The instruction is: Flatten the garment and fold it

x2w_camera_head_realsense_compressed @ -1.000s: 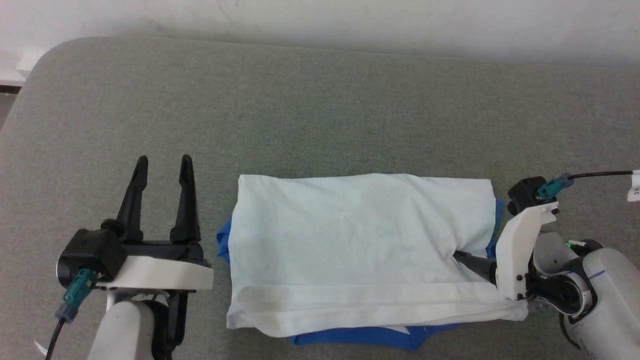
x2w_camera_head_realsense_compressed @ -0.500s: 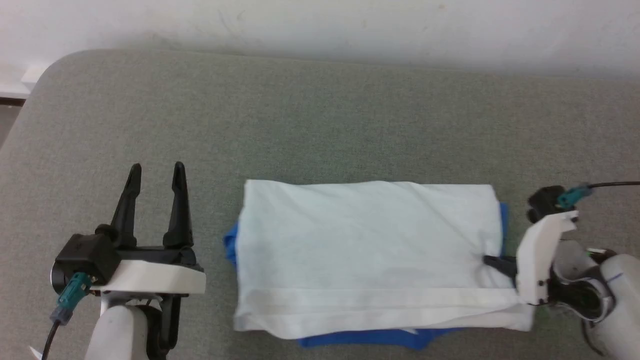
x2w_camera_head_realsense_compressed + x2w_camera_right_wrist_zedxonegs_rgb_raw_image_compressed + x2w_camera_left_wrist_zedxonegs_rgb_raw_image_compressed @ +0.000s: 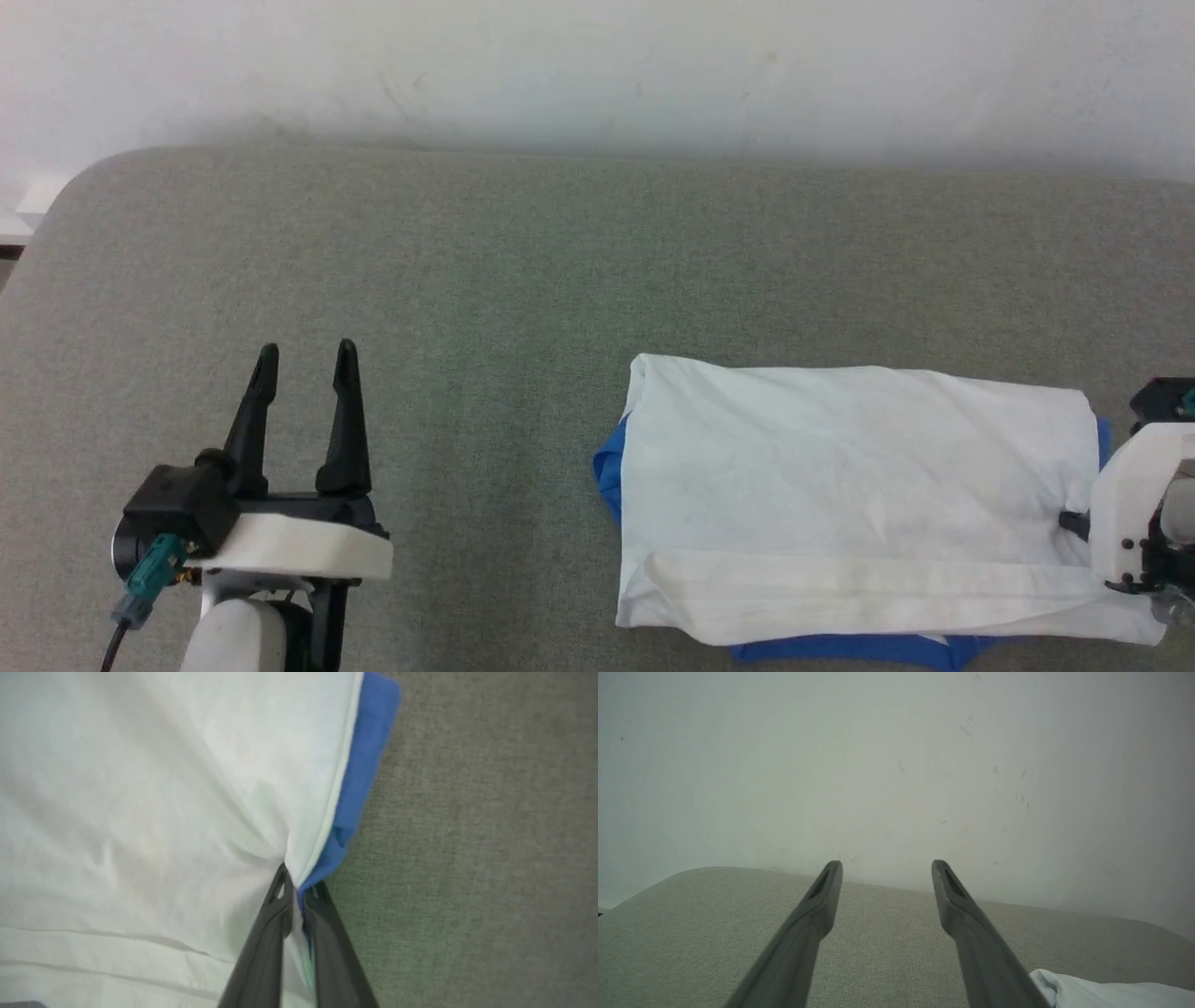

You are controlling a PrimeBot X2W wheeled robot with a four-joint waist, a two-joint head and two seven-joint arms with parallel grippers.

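garment (image 3: 859, 467): folded into a wide white rectangle, lying flat on the desk (image 3: 467, 280), right of centre in head view and close to that view's bottom edge; long sides running left-right.
blue fabric (image 3: 609, 467): peeking out from under the white layer at the left end, along the near edge, and as a thin strip at the right end.
hem band (image 3: 840, 579): white stitched strip laid along the near long side, on top of the fold.
right gripper (image 3: 1072, 523): at the garment's right end, fingers mostly hidden behind the white wrist housing in head view; in right wrist view (image 3: 299, 882) pressed nearly together, pinching the garment's (image 3: 163, 788) edge, white layer and blue layer both between the fingers.
cloth at pinch: gathered, creases fanning out from the fingertips across the white panel.
left gripper (image 3: 307, 348): spread wide, nothing between the fingers, over bare desk well apart from the garment's left end; tips pointing toward the wall (image 3: 597, 65).
left wrist view: gripper (image 3: 887, 863) fingers apart; a white corner of the garment (image 3: 1101, 994) at bottom right.
desk: grey-green woven covering, rounded far-left corner.
wall: off-white, lightly scuffed, right behind the desk.
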